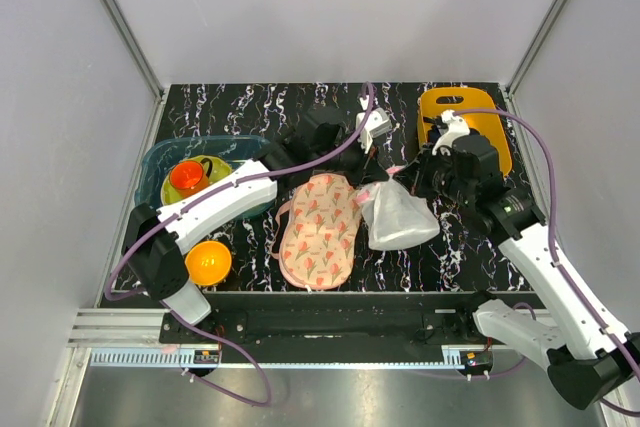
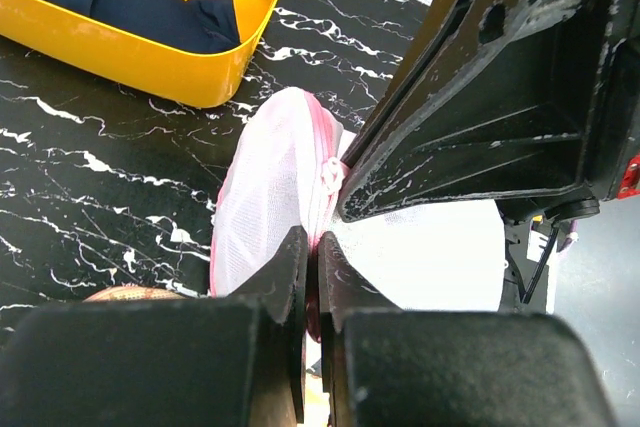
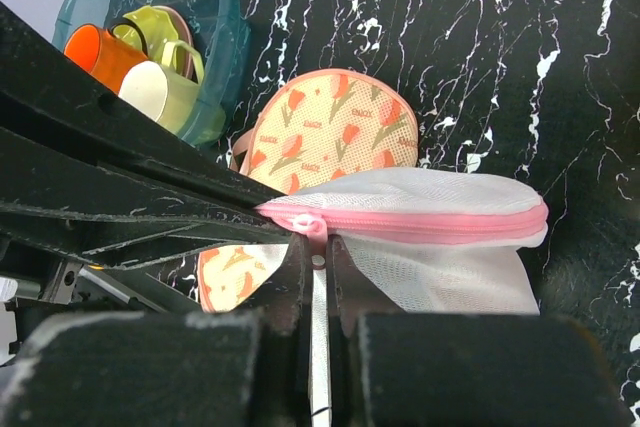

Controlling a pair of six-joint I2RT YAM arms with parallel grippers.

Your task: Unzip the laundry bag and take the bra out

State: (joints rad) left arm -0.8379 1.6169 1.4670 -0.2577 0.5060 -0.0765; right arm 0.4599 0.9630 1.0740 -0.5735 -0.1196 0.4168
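Pulling the slider round the pink zipper trim (image 3: 430, 219) calls for a steady counter-hold. The left gripper (image 2: 312, 265), jaws pressed together on the trim, should hold that pinch fixed. The right gripper (image 3: 318, 252), jaws clamped narrow on the zipper pull (image 3: 318, 327), should follow the rim's curve rather than tug straight. The laundry bag (image 1: 402, 219) hangs from both grippers above the table, right of its middle, beside the floral pad (image 1: 318, 230). It is a white mesh dome, zipped where visible. No bra can be made out through it.

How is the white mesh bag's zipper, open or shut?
Shut where visible: the pink zipper on the laundry bag shows no gap.
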